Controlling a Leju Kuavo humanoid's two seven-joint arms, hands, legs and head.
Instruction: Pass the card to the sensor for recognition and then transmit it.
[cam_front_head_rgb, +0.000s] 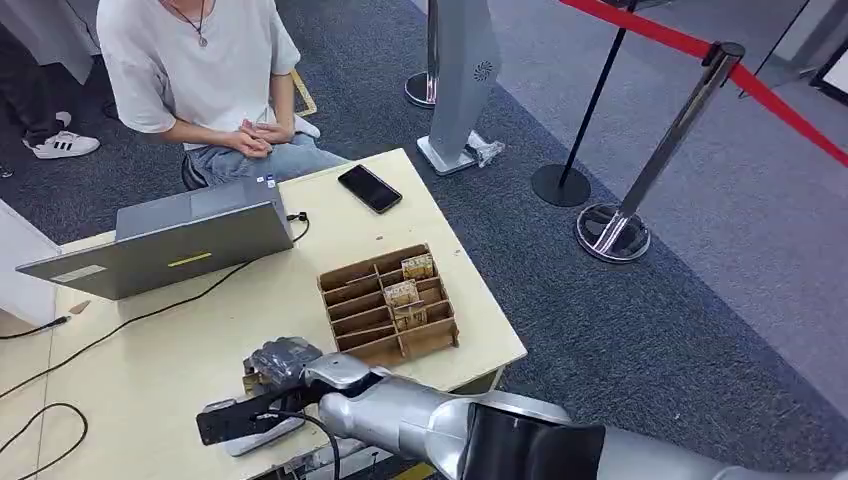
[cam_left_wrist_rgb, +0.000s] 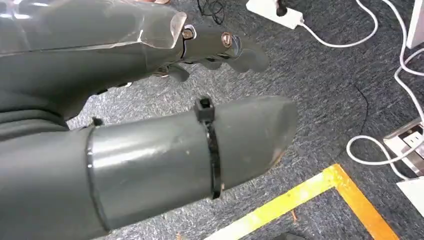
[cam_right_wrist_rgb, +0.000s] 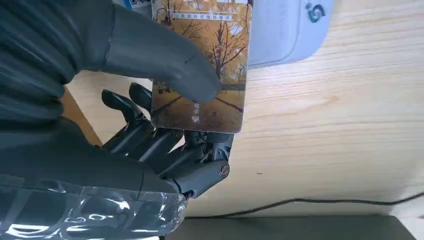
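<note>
Now the robot's right hand (cam_right_wrist_rgb: 150, 125) pinches the card (cam_right_wrist_rgb: 207, 65), an autumn-tree picture card, its thick grey thumb pressed on the printed face and the darker fingers (cam_right_wrist_rgb: 165, 145) curled behind it. In the right wrist view the card's far end overlaps the pale grey sensor (cam_right_wrist_rgb: 287, 30), which lies on the light wooden tabletop (cam_right_wrist_rgb: 325, 130); whether card and sensor touch cannot be told. From the head view, the right hand (cam_front_head_rgb: 285, 362) is at the near edge of the tabletop (cam_front_head_rgb: 170, 350), just above the sensor (cam_front_head_rgb: 250, 432), with the silver arm reaching in from the lower right. A cardboard organiser (cam_front_head_rgb: 390, 305) with compartments stands nearby, several cards upright in its right-hand slots. Farther back are an open laptop (cam_front_head_rgb: 165, 240) and a black phone (cam_front_head_rgb: 369, 188), and a person (cam_front_head_rgb: 200, 60) in a white T-shirt sits behind the tabletop with hands clasped. The left hand (cam_left_wrist_rgb: 210, 47) hangs over grey carpet (cam_left_wrist_rgb: 325, 75), its fingers loosely curled and holding nothing, near white cables and a yellow floor line (cam_left_wrist_rgb: 310, 195).
</note>
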